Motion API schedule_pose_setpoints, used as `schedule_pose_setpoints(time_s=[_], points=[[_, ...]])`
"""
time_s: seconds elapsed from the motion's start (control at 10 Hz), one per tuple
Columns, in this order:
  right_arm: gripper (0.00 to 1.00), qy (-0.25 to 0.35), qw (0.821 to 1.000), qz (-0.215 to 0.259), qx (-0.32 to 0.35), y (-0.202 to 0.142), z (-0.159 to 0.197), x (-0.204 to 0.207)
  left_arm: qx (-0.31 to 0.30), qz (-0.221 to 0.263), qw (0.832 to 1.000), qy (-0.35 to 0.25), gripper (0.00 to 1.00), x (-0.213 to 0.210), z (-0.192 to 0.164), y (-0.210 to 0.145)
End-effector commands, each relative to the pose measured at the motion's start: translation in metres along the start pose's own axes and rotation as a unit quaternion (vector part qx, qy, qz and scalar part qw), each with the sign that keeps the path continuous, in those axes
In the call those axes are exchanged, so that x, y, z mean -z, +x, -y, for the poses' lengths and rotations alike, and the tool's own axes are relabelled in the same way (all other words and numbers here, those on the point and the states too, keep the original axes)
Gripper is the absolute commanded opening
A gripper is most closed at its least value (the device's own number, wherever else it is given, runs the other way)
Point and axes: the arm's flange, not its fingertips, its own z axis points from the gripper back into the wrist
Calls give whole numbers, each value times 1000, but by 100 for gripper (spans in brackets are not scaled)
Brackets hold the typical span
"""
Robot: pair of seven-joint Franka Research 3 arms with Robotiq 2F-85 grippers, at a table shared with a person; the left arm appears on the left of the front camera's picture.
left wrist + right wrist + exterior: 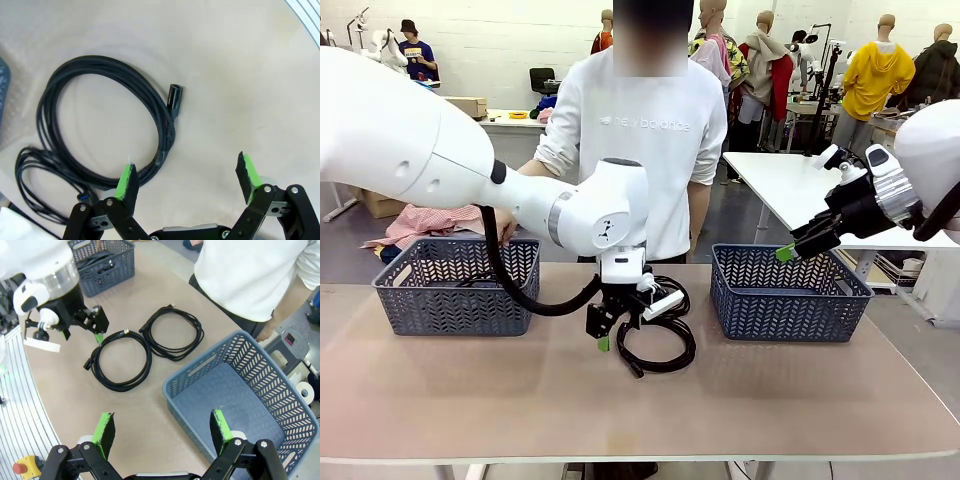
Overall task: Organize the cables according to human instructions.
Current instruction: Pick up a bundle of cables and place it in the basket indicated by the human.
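Left gripper (186, 163) hangs with its jaws wide apart and empty, just above a coiled thin black power cord (100, 63) lying left of the empty blue-grey plastic lattice basket (785, 300). Right gripper (161, 414), jaws also spread and empty, hovers over that basket. A second black coil (199, 337) lies nearer the basket on the tan surface (470, 390). A person in a white sweatshirt (640, 150) stands beyond, left of the basket.

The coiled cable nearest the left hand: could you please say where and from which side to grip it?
Take the coil by its bundled strands, away from the plug, straight from above, open left hand straddling them: it lies flat on the table.
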Motion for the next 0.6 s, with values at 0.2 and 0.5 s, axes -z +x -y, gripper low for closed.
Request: schedule_pose_setpoints(time_s=[0.2, 0.5], points=[[100, 5, 1000, 14, -7, -1, 3, 2, 26, 10, 1000, -1, 100, 26, -12, -1], [100, 5, 1000, 14, -7, -1, 3, 2, 25, 7, 1000, -3, 100, 32, -16, -3]])
